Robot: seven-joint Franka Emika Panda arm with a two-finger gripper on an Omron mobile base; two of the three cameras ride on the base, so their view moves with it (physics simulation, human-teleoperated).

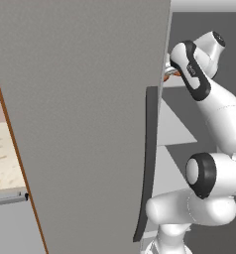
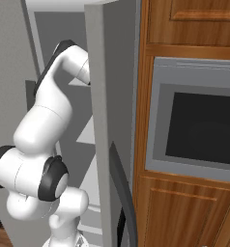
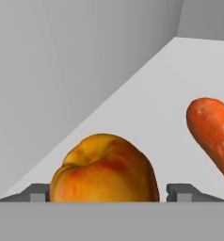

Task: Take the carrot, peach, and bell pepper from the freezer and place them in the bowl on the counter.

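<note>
Two dark fingertips [image 3: 38,192] stand wide apart, one on each side of the peach [image 3: 104,169], not pinching yet. Sits right between them on the white freezer shelf [image 3: 147,103]. Off to one side, apart, lies the carrot [image 3: 212,134].

- Brown wooden cabinets [image 2: 189,29] climb the right-hand wall.
- A built-in grey oven [image 2: 196,120] with a dark window sits between them.
- Even, shadowless light throughout.
</note>
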